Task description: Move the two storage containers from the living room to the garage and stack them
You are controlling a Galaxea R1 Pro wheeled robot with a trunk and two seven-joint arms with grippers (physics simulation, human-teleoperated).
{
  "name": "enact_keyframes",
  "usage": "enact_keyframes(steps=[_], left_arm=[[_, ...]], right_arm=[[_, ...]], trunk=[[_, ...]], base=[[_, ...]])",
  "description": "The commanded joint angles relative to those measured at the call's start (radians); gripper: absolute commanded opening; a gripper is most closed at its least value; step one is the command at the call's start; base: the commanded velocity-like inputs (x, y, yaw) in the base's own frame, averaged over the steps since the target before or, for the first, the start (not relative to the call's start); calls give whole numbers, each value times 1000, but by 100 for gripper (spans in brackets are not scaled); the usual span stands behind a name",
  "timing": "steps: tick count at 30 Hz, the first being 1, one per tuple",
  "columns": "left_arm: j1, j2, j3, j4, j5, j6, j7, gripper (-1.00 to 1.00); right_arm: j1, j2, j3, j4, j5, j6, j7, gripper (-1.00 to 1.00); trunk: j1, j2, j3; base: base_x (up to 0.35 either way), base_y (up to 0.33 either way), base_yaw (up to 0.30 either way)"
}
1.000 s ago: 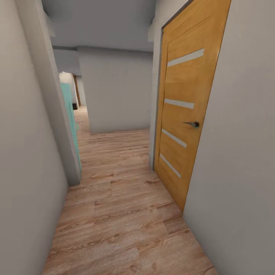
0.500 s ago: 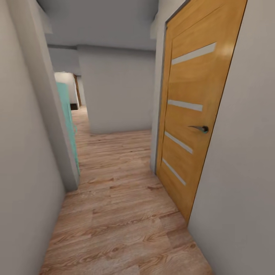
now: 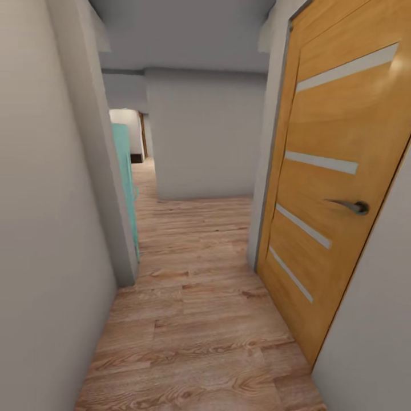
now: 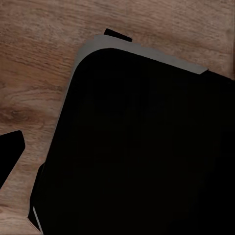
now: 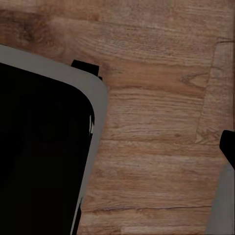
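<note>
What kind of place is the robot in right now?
It looks like a narrow hallway inside a home. Plain grey walls close in on both sides, a light wood plank floor runs ahead, and a closed orange-brown wooden door with a metal handle stands on the right.

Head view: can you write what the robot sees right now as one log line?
place: hallway | floor: wood planks | right: closed wooden door with handle | left: teal door | ahead: grey wall | bins: unseen

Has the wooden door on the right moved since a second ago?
No. The door sits unchanged in its frame; the camera moved forward.
</note>
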Motion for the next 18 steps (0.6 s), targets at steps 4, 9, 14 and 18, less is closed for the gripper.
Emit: enact_keyframes(steps=[4,9,14,18], left_arm=[[0,0,6,-1,0,-2,0,100],[0,0,6,-1,0,-1,0,100],[0,0,6,-1,0,-1,1,100],[0,0,6,0,1,-1,2,100]], right_arm=[[0,0,8,0,-9,-3,-2,100],[0,0,7,0,-9,-6,-1,100],[0,0,6,0,-9,-4,0,100],[0,0,5,0,-9,-4,0,100]], trunk=[[1,0,-1],[1,0,-1],[1,0,-1],[1,0,-1]], base=[[323,0,256],[322,0,100],[323,0,22],[323,0,5]])
